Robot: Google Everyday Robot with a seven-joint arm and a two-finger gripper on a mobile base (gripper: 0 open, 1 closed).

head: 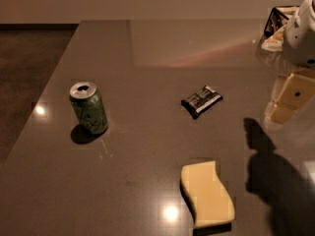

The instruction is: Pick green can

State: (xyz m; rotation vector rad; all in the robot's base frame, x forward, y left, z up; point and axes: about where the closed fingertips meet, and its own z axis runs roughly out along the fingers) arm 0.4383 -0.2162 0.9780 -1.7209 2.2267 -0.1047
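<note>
The green can (88,107) stands upright on the left part of the dark table (147,151). It has dark scribbly markings on its side and a silver top with an open pull-tab hole. My gripper (284,107) is at the far right edge of the camera view, pale yellow below the white arm (301,33). It hangs above the table, far to the right of the can, and nothing shows in its hold. Its shadow (268,171) falls on the table at the lower right.
A flat black snack wrapper (202,101) lies near the middle of the table. A pale yellow sponge (206,194) lies at the front centre. A dark holder with items (275,26) stands at the back right. The table's left edge runs diagonally beside dark floor (29,58).
</note>
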